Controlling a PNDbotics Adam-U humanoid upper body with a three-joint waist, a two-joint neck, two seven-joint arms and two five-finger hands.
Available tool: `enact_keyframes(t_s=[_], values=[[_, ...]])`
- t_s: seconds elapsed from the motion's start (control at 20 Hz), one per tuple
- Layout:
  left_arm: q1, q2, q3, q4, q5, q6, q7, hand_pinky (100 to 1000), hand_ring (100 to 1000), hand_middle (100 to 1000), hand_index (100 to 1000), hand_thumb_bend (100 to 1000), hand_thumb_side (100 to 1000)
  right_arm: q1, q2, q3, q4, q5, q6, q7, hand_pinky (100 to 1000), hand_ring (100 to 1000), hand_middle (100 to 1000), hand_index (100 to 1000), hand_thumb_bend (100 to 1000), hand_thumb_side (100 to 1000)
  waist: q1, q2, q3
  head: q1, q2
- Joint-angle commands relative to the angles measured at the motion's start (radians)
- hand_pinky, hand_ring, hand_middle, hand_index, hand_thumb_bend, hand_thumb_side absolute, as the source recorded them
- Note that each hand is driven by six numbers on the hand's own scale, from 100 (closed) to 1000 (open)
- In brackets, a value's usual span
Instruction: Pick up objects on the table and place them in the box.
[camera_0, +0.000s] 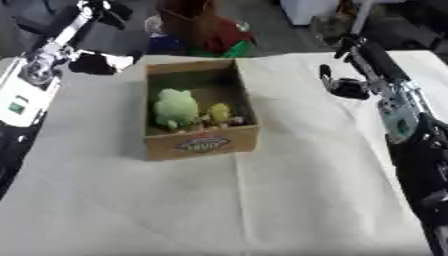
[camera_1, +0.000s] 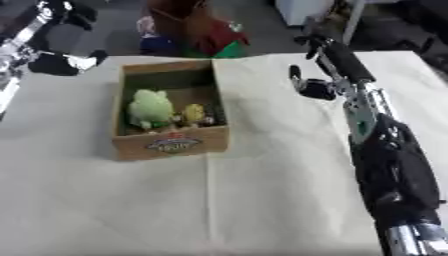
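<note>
An open cardboard box (camera_0: 203, 145) stands on the cloth-covered table, left of centre. Inside it lie a green plush toy (camera_0: 176, 108) and a smaller yellow toy (camera_0: 220, 113) beside it. My left hand (camera_0: 94, 63) hovers just off the box's far left corner, a pale patch showing at its tip; what that patch is I cannot make out. My right hand (camera_1: 313, 88) hangs above the table to the right of the box, fingers relaxed and holding nothing. I see no loose objects on the cloth around the box.
A pale cloth (camera_0: 227, 200) covers the table. Beyond the far edge stand a brown bag with red and green things (camera_0: 206, 30) and other clutter. My right arm (camera_1: 389, 170) runs down the right side.
</note>
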Motion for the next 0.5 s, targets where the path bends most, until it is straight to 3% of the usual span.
enact_keyframes(t_s=[0.05, 0.2, 0.25, 0.3, 0.5], values=[[0.040, 0.043, 0.076, -0.090, 0.056, 0.028, 0.051, 807, 676, 675, 788, 334, 100, -0.022, -0.037, -0.004, -0.019, -0.017, 0.002, -0.005, 594, 662, 783, 895, 100, 196, 0.002, -0.015, 0.010, -0.006, 0.005], [0.119, 0.046, 0.142, -0.168, 0.104, 0.057, 0.099, 795, 658, 654, 773, 291, 100, -0.016, -0.057, -0.012, -0.033, -0.034, 0.007, -0.013, 589, 657, 778, 893, 100, 179, 0.003, -0.014, 0.036, -0.013, 0.005], [0.143, 0.047, 0.164, -0.193, 0.120, 0.069, 0.114, 791, 654, 655, 770, 100, 184, -0.012, -0.064, -0.015, -0.040, -0.040, 0.009, -0.014, 587, 655, 777, 893, 100, 190, 0.004, -0.013, 0.044, -0.016, 0.005], [0.168, 0.048, 0.184, -0.217, 0.135, 0.082, 0.130, 791, 653, 649, 769, 273, 100, -0.009, -0.070, -0.018, -0.046, -0.048, 0.012, -0.015, 586, 654, 776, 892, 100, 172, 0.005, -0.013, 0.051, -0.021, 0.005], [0.267, 0.041, 0.236, -0.303, 0.196, 0.115, 0.191, 789, 650, 645, 767, 259, 100, 0.010, -0.086, -0.025, -0.073, -0.080, 0.019, -0.013, 583, 648, 772, 891, 100, 157, 0.006, -0.014, 0.070, -0.015, 0.005]])
